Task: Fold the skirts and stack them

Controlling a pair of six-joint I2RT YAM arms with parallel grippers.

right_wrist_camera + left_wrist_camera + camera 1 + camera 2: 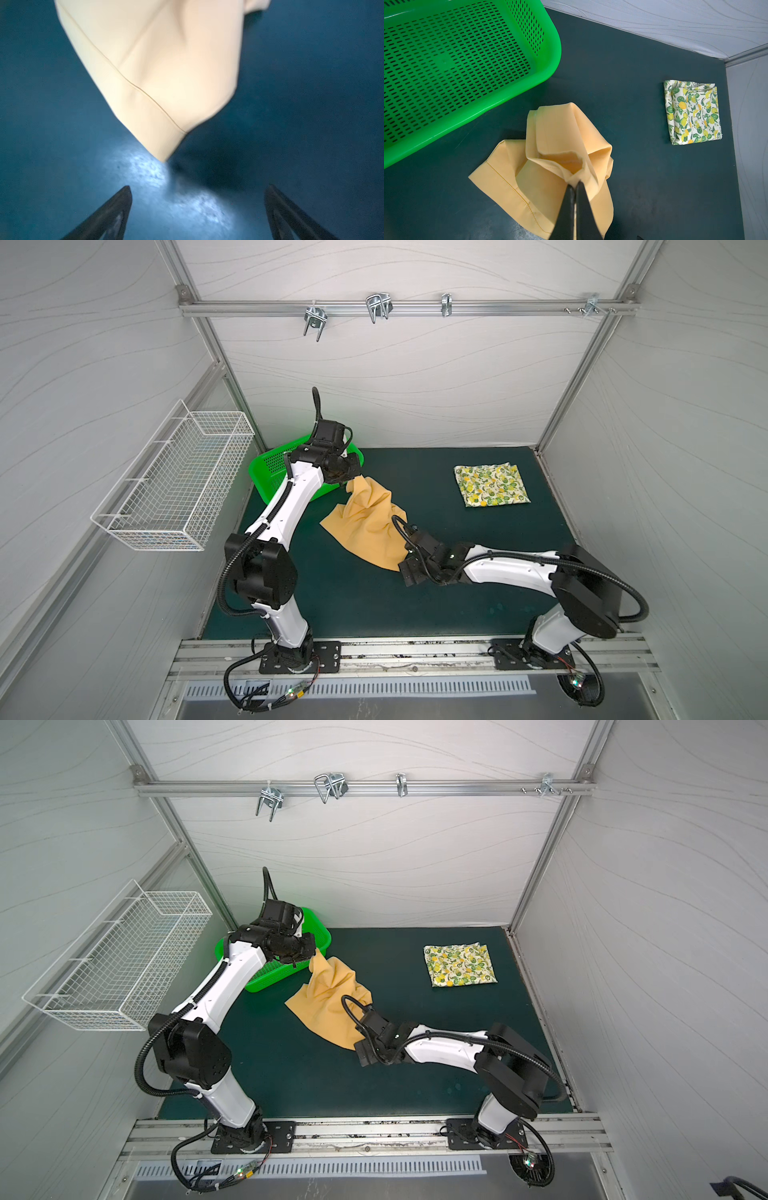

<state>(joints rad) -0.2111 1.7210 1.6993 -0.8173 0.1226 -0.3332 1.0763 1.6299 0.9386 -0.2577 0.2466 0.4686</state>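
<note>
- The left gripper [575,184] is pressed together on a bunched edge of the mustard skirt [550,135]. It holds that edge lifted a little left of centre in both top views. The cloth hangs from the pinch and fans out onto the worktop [457,593]. I judge the lift is meant to let the skirt open out before it is laid flat.
- The right gripper [197,191] has its jaws spread wide with nothing between them. It sits low over the worktop just below the centre of both top views. Its tips face the skirt's hemmed lower corner, which lies just ahead and apart from them. It seems placed to take that corner so both arms can stretch the cloth.
- The mustard skirt is crumpled, partly resting on the worktop, and not yet folded.
- The lemon-print skirt [491,485] lies folded into a neat rectangle at the upper right of the worktop, well apart. It is likely the base for the stack.
- The green basket [266,483] sits at the worktop's upper left, behind the left gripper.
</note>
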